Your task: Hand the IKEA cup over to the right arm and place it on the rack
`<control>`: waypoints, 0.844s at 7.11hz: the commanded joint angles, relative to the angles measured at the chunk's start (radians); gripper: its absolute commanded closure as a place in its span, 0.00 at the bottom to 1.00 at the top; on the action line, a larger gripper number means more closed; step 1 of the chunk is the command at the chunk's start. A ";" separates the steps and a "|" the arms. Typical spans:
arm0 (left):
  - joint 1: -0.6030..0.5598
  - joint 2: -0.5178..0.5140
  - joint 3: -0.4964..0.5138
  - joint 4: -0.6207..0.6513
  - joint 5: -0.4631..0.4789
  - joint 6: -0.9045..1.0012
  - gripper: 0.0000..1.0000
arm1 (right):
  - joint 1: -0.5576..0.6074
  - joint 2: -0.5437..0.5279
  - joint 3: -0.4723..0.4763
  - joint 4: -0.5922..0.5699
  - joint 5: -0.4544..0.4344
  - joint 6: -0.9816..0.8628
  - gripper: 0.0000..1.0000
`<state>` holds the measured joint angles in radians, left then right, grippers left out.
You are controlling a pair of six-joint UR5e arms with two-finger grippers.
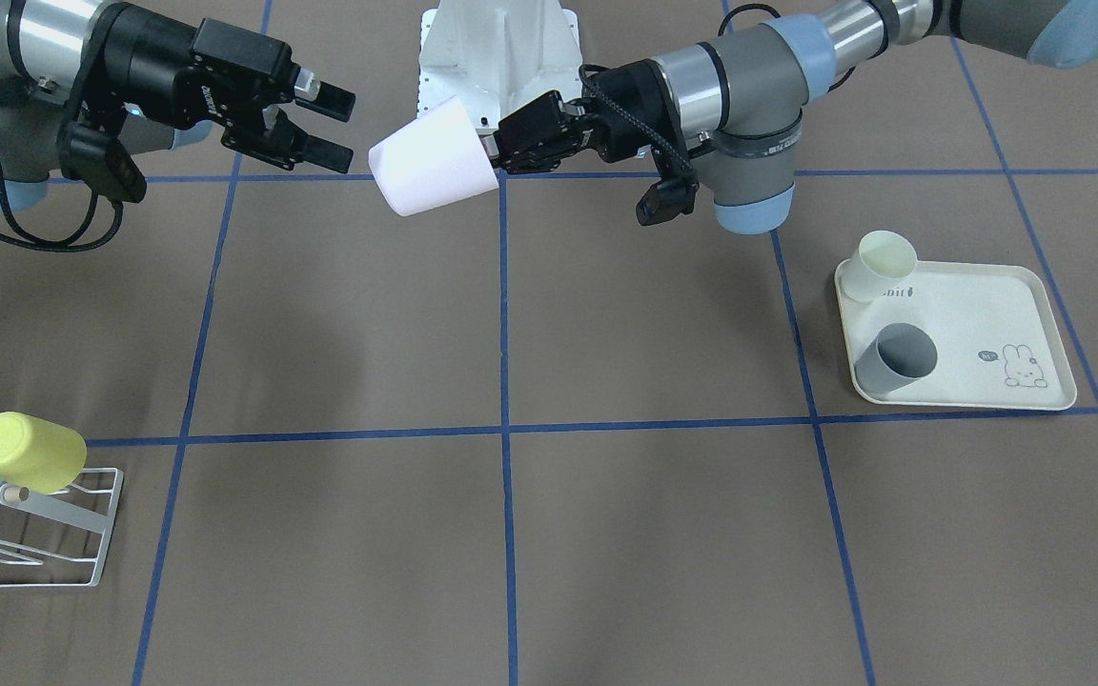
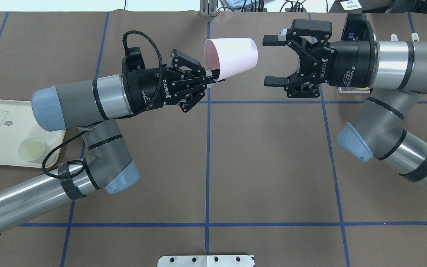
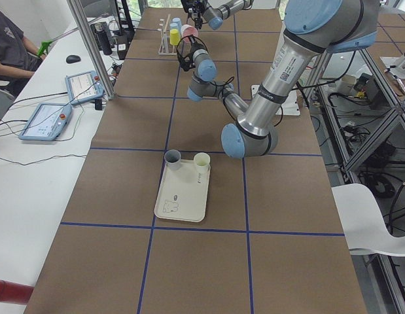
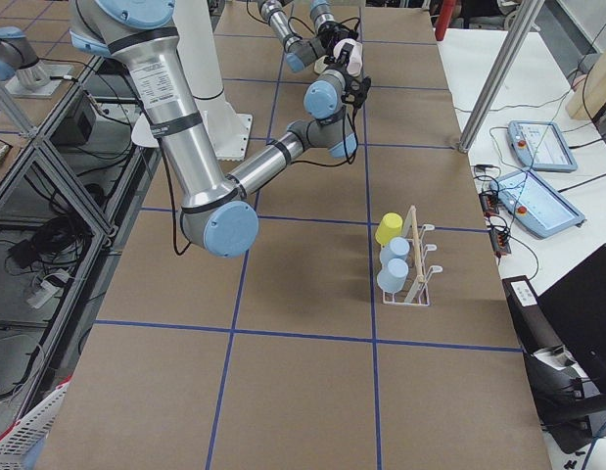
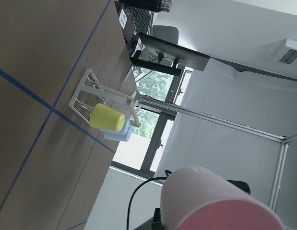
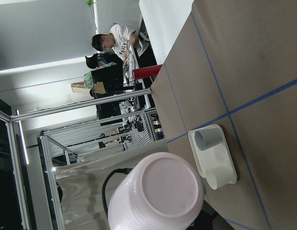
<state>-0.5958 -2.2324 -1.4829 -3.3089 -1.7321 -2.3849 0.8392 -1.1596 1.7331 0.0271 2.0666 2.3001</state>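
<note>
The left gripper (image 2: 210, 77) is clamping the rim of the pale pink plastic tumbler (image 2: 232, 59), one finger inside the mouth and one outside, and is holding it in the air over the blue tape line running down the middle of the brown paper-covered table (image 1: 606, 333). The cup is lying on its side, its long axis running along the table's length, and its closed base is pointing straight at the right gripper (image 2: 272, 59). That gripper's fingers are standing wide apart, level with the base and just beside it, not touching. The take looks likely to need a straight advance along that axis until the fingers are straddling the cup's body.

The white wire rack with a wooden dowel (image 1: 53, 514) is sitting near the table's right-end corner on the operators' side, well apart, already carrying a yellow cup (image 1: 27, 452).

Both grippers are showing "ROBOTIQ"; the right one is also showing "2F Adaptive", partly cut off.
</note>
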 commanded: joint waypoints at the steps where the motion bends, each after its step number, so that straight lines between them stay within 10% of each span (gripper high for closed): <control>1: 0.017 -0.001 0.000 -0.055 0.011 -0.059 1.00 | -0.018 0.001 -0.006 0.033 -0.022 0.033 0.02; 6: 0.073 -0.007 -0.002 -0.121 0.015 -0.060 1.00 | -0.055 0.003 -0.014 0.100 -0.036 0.061 0.02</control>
<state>-0.5274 -2.2381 -1.4853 -3.4243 -1.7193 -2.4451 0.7933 -1.1554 1.7202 0.1140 2.0323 2.3593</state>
